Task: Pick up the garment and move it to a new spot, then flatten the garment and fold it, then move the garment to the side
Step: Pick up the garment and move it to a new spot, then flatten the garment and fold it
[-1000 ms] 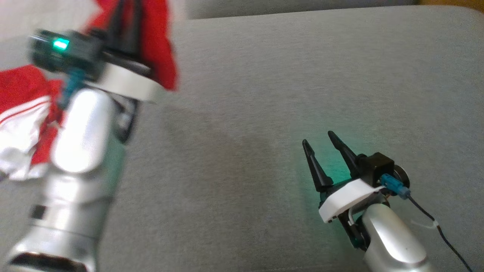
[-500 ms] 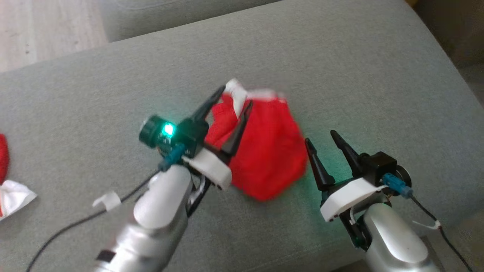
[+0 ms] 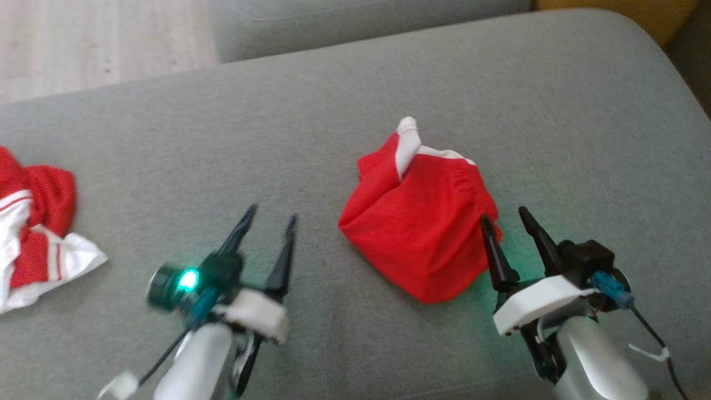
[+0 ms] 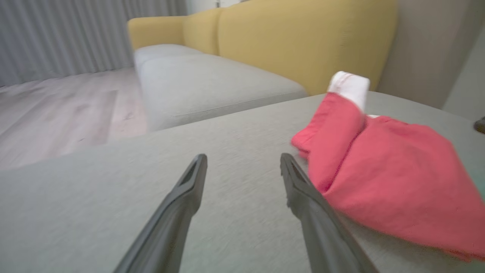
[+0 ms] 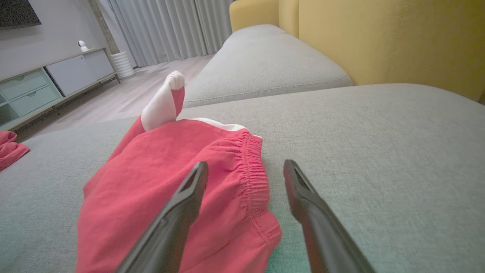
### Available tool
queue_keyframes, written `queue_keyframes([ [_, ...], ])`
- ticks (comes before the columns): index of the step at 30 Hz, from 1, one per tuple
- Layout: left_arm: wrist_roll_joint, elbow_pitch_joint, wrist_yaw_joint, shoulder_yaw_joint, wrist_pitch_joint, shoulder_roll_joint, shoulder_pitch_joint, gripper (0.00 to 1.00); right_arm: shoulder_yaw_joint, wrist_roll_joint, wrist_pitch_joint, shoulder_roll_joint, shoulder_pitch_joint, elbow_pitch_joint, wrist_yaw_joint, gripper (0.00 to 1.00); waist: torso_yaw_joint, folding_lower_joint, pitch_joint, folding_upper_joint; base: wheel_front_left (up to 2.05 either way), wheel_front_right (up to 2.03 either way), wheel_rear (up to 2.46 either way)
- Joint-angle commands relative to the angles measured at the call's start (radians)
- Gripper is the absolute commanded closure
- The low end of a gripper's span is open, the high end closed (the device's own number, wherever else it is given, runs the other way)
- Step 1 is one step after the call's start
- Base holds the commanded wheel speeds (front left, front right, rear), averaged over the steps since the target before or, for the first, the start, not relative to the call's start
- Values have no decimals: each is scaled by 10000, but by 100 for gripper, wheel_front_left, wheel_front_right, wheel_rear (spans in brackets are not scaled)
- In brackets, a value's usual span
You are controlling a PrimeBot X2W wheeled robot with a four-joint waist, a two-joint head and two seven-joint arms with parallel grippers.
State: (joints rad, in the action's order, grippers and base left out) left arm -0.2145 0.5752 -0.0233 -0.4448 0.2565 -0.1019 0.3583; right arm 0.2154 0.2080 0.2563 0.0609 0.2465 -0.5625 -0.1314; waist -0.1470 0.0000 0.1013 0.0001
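Observation:
The garment [image 3: 419, 222] lies as a crumpled red heap on the grey cushion [image 3: 555, 100], a white striped end sticking up at its far side. My left gripper [image 3: 273, 212] is open and holds nothing, a short way to the heap's left. The left wrist view has the garment [image 4: 390, 167] just right of the left gripper [image 4: 243, 157]. My right gripper [image 3: 503, 214] is open at the heap's right edge. In the right wrist view the garment [image 5: 163, 178] lies under the left finger of the right gripper [image 5: 246, 163], its gathered hem between the fingers.
Another red and white piece of clothing [image 3: 33, 233] lies bunched at the cushion's left edge. A second grey cushion [image 4: 212, 83] and a yellow backrest [image 4: 303, 41] lie beyond. Wooden floor [image 3: 83, 44] is at the far left, with a low cabinet [image 5: 45, 83].
My left gripper has opened, let go of the garment and drawn back to the lower left. The garment now rests in a heap beside the right gripper. The camera has shifted.

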Motion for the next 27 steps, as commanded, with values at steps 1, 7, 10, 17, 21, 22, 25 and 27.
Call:
queue_keyframes([
  [1,12,-417,96,498,53,-182,39,0,131,-59,55,-105,51,309,7,0,285,0,-241,-1,0,0,0],
  [7,-323,-1541,429,2472,53,9,-1989,0,-416,-96,55,-105,-459,327,7,0,746,0,-670,-1,0,0,0],
  [10,-206,-1887,458,3211,53,153,-2944,0,-549,-129,55,-105,-694,320,7,0,841,0,-764,-1,0,0,0],
  [17,188,-2155,219,4003,53,432,-3922,0,-813,-187,55,-106,-920,378,7,0,985,0,-711,-1,0,0,0],
  [21,420,-2117,41,3982,53,488,-3679,0,-908,-242,55,-94,-719,343,7,0,1052,0,-529,-1,0,0,0],
  [22,452,-2106,11,3954,53,496,-3583,0,-886,-299,55,-56,-592,319,7,0,1064,0,-458,-1,0,0,0],
  [25,470,-2042,-74,3778,53,509,-3266,0,-834,-365,55,57,-24,3,7,0,1078,0,-154,-1,0,0,0],
  [27,365,-2007,-81,3596,53,512,-3049,0,-827,-329,55,114,551,-280,7,0,1083,0,143,-1,0,0,0],
])
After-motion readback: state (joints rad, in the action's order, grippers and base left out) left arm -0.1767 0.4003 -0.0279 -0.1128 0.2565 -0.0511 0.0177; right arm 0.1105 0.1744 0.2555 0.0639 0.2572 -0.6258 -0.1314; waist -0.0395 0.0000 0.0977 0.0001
